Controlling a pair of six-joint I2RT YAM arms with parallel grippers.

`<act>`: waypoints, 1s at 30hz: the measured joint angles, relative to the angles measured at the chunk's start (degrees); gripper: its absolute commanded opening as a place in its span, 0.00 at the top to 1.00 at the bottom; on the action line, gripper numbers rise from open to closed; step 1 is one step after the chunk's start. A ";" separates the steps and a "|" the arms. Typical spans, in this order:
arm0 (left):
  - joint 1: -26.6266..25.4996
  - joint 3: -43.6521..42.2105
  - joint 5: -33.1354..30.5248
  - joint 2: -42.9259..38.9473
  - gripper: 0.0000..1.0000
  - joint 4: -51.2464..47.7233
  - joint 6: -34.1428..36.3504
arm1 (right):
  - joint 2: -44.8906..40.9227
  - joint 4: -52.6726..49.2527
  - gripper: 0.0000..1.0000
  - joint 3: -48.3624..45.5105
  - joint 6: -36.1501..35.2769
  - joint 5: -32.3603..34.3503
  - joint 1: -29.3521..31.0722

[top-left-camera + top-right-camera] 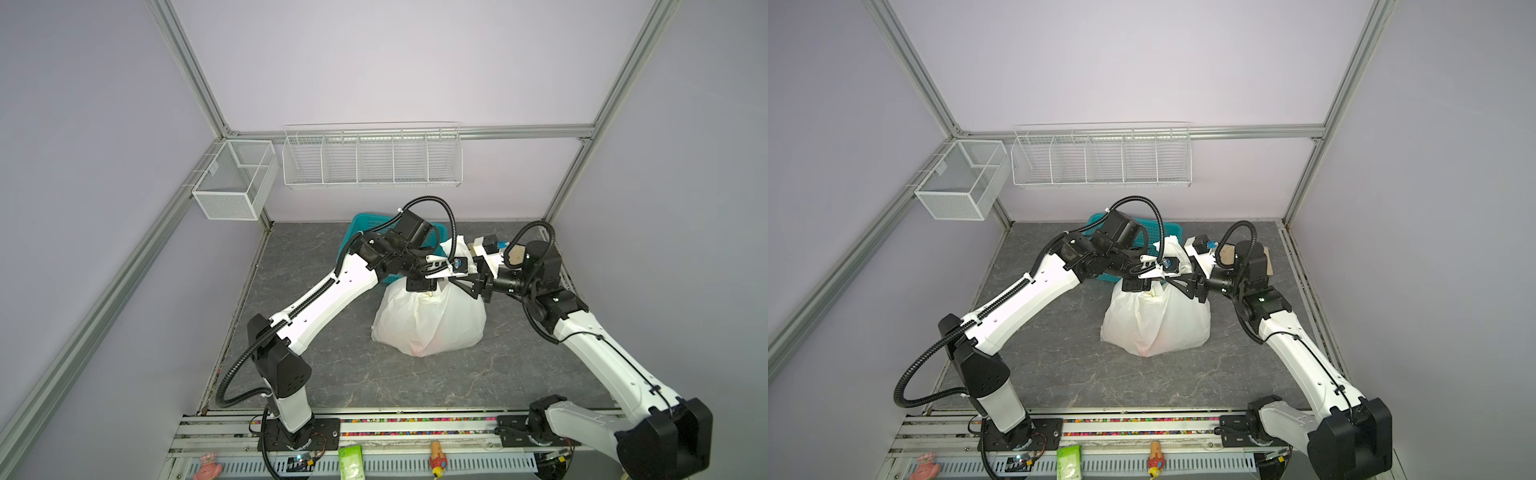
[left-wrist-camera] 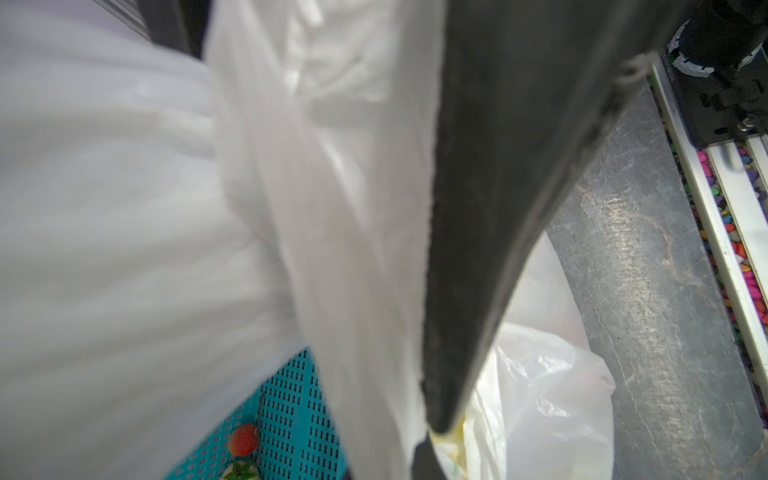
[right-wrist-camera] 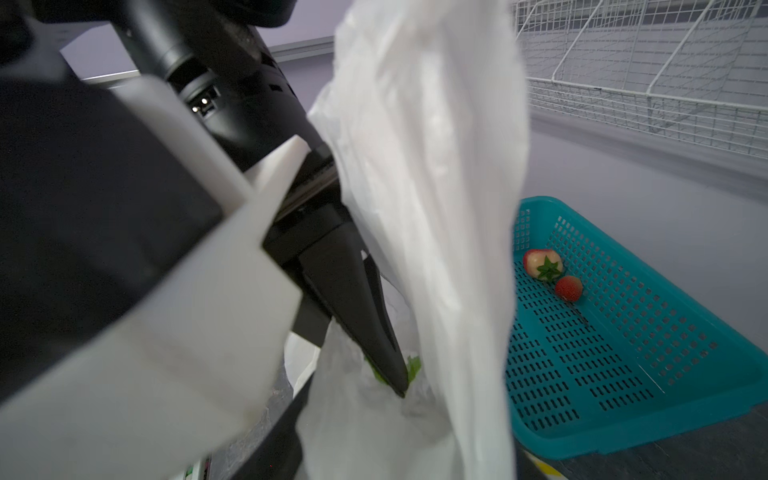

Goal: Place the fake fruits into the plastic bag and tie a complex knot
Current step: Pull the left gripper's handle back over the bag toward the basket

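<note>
Although a reddish blush (image 1: 419, 347) shows through the thin white translucent plastic bag (image 1: 430, 320), which suggests fruit inside, the loading does not look complete. The right wrist view shows a small red fake strawberry (image 3: 568, 288) and a peach-coloured fake fruit with a green cap (image 3: 542, 264) lying side by side in the teal plastic lattice basket (image 3: 623, 424). I cannot count the fruit in the bag through the film. No knot is visible at the neck, so I judge the tying to be barely begun or not begun.

The plastic bag stands on the grey marbled worktop (image 1: 332, 374) in both top views, just in front of the basket, pulled up into a tent shape towards its gathered neck. Both arms meet over that neck.

The left gripper (image 1: 432, 289) has its jaws clenched, and their black tips sit right at the neck, where a bit of yellow print shows. They appear to pinch the film there. One white handle loop (image 3: 436, 166) rises past these jaws and droops over between the two arms.

The right gripper (image 1: 463, 286) comes in from the other side, just beside the neck and close to the left one. Its jaws look partly spread, but I cannot tell whether they hold any plastic or merely stand next to it.
</note>
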 measured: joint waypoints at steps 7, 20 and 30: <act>-0.02 0.00 -1.20 0.04 0.94 0.07 -0.26 | 0.00 -0.09 0.90 0.00 0.44 0.94 0.02; 5.73 -12.07 6.45 -11.52 0.28 10.03 -9.70 | -0.85 -0.33 0.94 -0.39 0.55 1.44 0.02; 8.41 -8.63 20.39 -9.09 0.24 24.63 -27.28 | -1.36 -0.35 0.94 -0.94 0.55 1.11 1.16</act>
